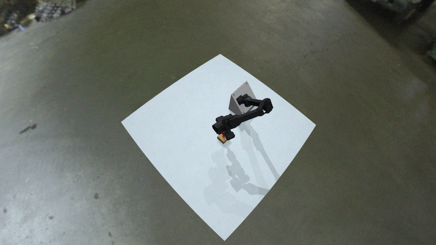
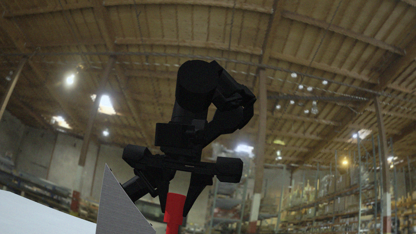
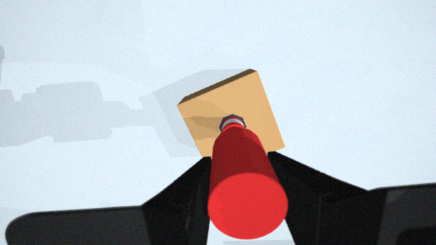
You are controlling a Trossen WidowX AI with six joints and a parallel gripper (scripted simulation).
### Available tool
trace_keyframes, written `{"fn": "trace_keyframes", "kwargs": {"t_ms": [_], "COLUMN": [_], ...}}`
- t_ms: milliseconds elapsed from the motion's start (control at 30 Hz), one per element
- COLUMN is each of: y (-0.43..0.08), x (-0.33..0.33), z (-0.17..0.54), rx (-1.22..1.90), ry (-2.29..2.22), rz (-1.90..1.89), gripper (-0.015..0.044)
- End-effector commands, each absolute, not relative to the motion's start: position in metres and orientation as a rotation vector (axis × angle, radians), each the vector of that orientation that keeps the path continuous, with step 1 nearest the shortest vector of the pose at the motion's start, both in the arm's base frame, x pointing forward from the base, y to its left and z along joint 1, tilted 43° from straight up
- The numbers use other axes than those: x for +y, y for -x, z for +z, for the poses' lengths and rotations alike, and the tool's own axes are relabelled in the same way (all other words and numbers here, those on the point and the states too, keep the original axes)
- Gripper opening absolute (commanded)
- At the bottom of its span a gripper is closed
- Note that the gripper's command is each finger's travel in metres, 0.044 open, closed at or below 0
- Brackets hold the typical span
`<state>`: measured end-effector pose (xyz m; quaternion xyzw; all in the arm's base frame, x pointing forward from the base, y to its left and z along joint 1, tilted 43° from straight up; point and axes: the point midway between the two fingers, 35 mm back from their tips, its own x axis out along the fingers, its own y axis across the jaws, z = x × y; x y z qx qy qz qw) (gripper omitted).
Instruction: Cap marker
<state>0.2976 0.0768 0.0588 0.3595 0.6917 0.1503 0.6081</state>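
Note:
My gripper is shut on the red cap, one finger on each side of it. The cap is roughly upright, directly over the marker. In the exterior view the cap's lower rim meets the narrower red marker body, and no gap or dark tip shows between them. Whether the cap is fully seated cannot be told. The marker stands in the tan holder block. In the wrist view its grey band shows just beyond the cap, and its upper part is hidden.
The arm's slanted metal base mount stands behind, on the white table. The arm's shadows fall across the table.

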Motion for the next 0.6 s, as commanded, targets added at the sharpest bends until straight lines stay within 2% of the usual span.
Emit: {"fn": "trace_keyframes", "kwargs": {"t_ms": [0, 567], "y": [-0.296, -0.297], "x": [0.088, 0.104], "z": [0.049, 0.029], "rx": [1.611, 1.611], "ry": [-0.829, -0.830], "rz": [0.358, 0.360], "gripper": [0.0000, 0.0000]}}
